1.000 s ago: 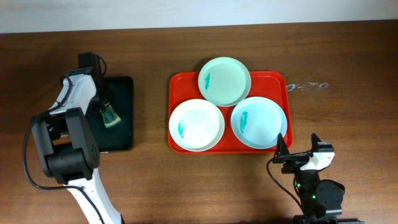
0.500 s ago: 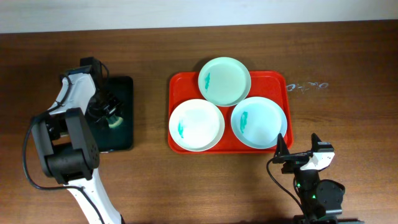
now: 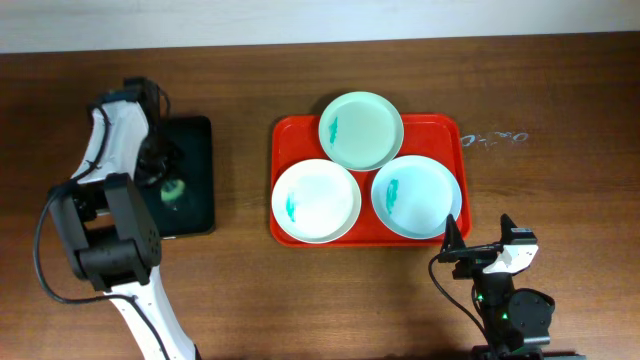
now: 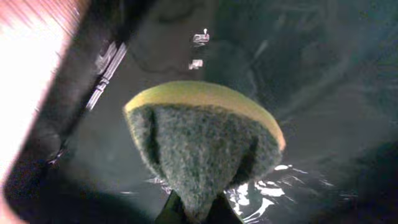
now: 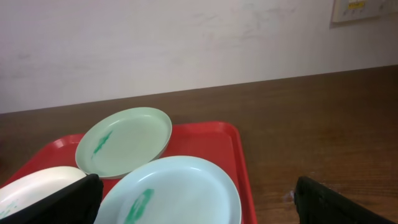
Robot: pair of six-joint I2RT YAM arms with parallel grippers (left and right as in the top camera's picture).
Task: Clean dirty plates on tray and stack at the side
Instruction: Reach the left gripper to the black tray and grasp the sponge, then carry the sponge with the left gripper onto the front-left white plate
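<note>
The red tray (image 3: 285, 135) lies near the middle of the wooden table (image 3: 560, 90) and holds all three plates. The mint plate (image 3: 361, 130) sits at the far side, its edge reaching over the tray's far rim. The white plate (image 3: 316, 201) takes the near left part. The light blue plate (image 3: 415, 197) takes the near right part and overlaps the tray's right rim. Each plate carries a small teal smear on its left half, and the three rims crowd together near the tray's centre. Well to the left of the red tray lies a smaller black tray (image 3: 200, 140), with the left arm (image 3: 110, 150) bent over it. The left wrist view shows the left tool (image 4: 194, 213) pressed in on the narrow lower end of a sponge (image 4: 205, 149), pinching it. The sponge has a yellow back and a dark green scouring face, and it hangs just above the shiny black tray floor. From overhead the sponge is a small pale green patch over the left half of the black tray. The right tool (image 5: 198, 185) waits at the near edge of the table, just in front of the red tray's near right corner. Its fingers (image 5: 62, 199) are spread wide and grip nothing, and the mint and light blue plates are in view between them.
</note>
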